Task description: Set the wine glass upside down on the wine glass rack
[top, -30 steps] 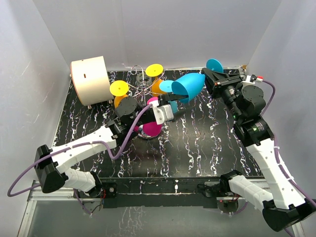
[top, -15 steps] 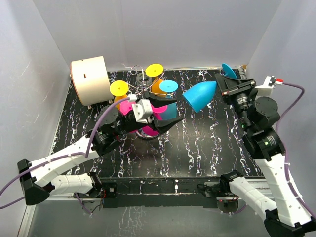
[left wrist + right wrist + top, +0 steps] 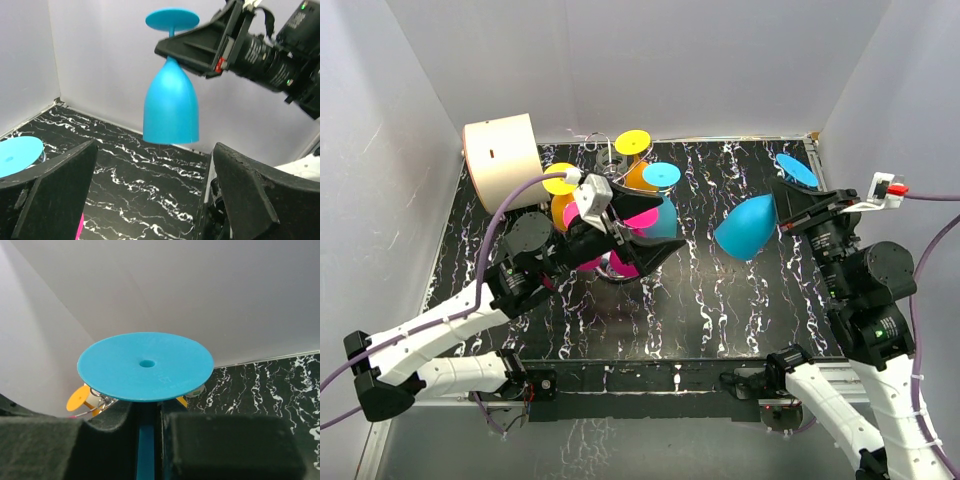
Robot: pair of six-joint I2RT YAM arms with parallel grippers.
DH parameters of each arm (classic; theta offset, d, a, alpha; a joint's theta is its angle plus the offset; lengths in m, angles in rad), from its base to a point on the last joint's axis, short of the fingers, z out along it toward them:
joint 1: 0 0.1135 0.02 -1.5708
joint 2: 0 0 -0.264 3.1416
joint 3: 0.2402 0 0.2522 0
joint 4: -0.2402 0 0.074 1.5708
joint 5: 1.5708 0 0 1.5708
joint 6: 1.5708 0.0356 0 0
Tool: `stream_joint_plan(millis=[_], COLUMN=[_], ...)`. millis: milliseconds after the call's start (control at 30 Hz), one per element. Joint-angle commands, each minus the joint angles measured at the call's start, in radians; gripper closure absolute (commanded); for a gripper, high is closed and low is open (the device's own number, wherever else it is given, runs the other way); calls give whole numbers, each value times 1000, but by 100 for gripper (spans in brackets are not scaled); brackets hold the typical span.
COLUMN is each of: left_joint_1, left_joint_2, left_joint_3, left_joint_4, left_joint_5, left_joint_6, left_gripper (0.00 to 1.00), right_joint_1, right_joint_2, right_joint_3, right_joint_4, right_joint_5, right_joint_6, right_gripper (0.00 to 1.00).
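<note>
Right wrist view, nearest first: my right pincer is clamped on the stem of the blue wine glass. Its round foot sits just above my fingers and fills the middle of the frame, and the bowl is hidden below. Past the foot, low on the left, I glimpse a bit of the wire rack, well apart from me.

The left wrist view gives what that one cannot. It shows the whole wine glass hanging foot up and mouth down, clear of the black marbled table, with nothing touching the bowl. My left pincer stands wide apart and holds nothing.

Only the top view lays out the gap. The wine glass hangs over the right half of the table, while the rack stands toward the back left. The rack already carries other glasses in yellow, orange, light blue and pink. My left pincer hovers just in front of it, and a cream drum sits in the far left corner.

As I judge it, the grasp and the turning over are done. What is left is to carry the wine glass across, find a free arm and hang it there by the foot. I cannot tell from any view which arm is free.
</note>
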Motion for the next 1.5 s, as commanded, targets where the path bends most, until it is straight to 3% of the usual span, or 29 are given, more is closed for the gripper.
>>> stream_joint_plan(millis=[0, 100, 300, 367, 600, 833, 1033, 1333, 1467], left_joint_1=[0, 0, 0, 0, 1, 7, 7, 11, 12], left_joint_2=[-29, -4, 51, 101, 307, 415, 478, 493, 489], left_joint_3=[35, 80, 115, 191, 538, 609, 667, 670, 664], left_joint_4=[12, -43, 22, -5, -242, -223, -266, -191, -152], left_joint_5=[-51, -1, 36, 65, 54, 63, 0, -21, -23], left_joint_6=[-79, -79, -127, -158, -409, -574, -621, -685, -710], left_gripper=[1, 2, 1, 1, 8, 12, 24, 40, 52], right_joint_1=[0, 0, 0, 0, 0, 0, 0, 0, 0], right_joint_2=[-38, -62, -78, -71, -34, 16, 28, 18, 15], right_joint_3=[-24, -62, -121, -128, -166, -205, -221, -233, -237], right_joint_4=[105, 166, 257, 264, 358, 473, 548, 557, 552], right_joint_5=[-109, -184, -292, -315, -312, -344, -387, -407, -406], right_joint_6=[-165, -213, -262, -284, -380, -476, -492, -497, -507], right_gripper=[100, 100, 100, 100, 100, 100, 100, 100, 100])
